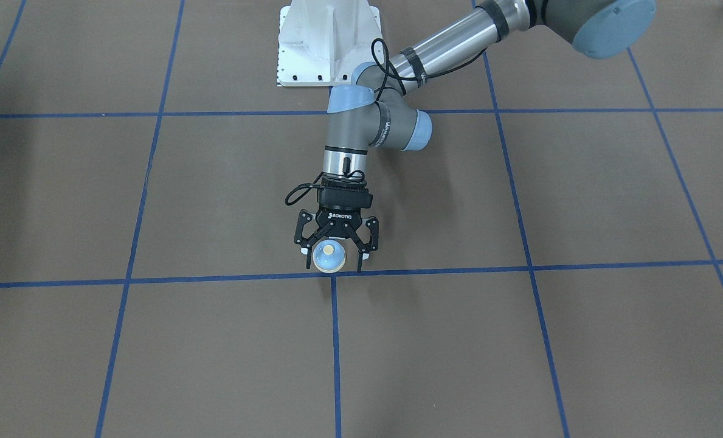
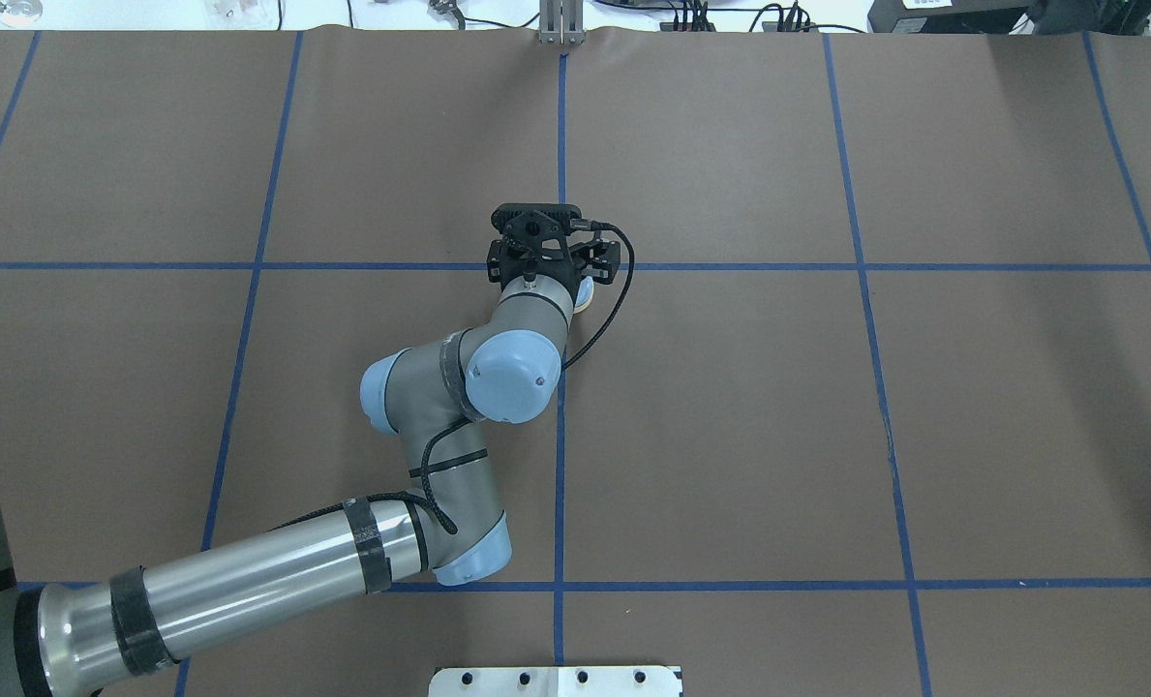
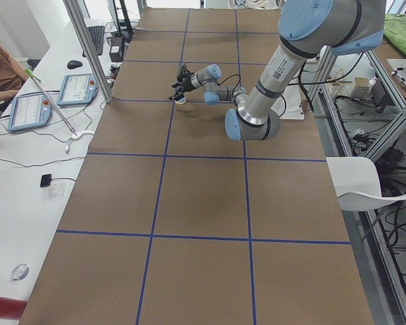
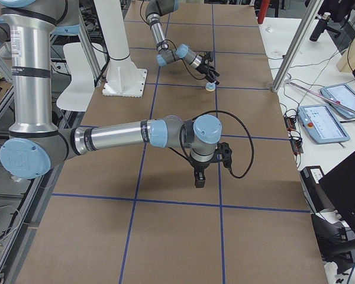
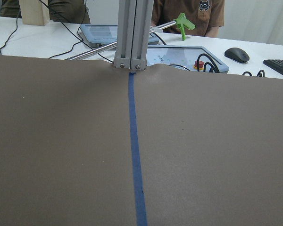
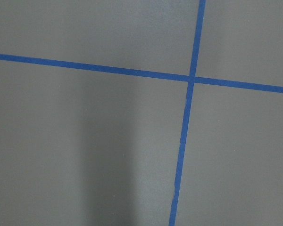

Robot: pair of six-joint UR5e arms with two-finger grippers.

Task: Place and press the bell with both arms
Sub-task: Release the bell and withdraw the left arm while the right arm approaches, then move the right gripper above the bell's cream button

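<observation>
The light-blue bell (image 1: 329, 256) with its cream button stands on the brown table, just on the robot's side of a blue tape crossing. My left gripper (image 1: 334, 263) reaches over it at a slant. Its fingers (image 1: 364, 246) straddle the bell with a gap on each side, so it is open. In the overhead view only the bell's edge (image 2: 584, 293) peeks out beside the wrist. My right gripper (image 4: 199, 178) shows only in the exterior right view. It hangs low over the table far from the bell (image 4: 210, 86), and I cannot tell whether it is open. Neither wrist view shows bell or fingers.
The white pedestal (image 1: 328, 42) stands at the robot's side of the table. An aluminium post (image 5: 130, 33) rises at the far table edge, with control tablets (image 5: 188, 56) and an operator behind it. Blue tape lines (image 6: 184, 141) grid the brown table.
</observation>
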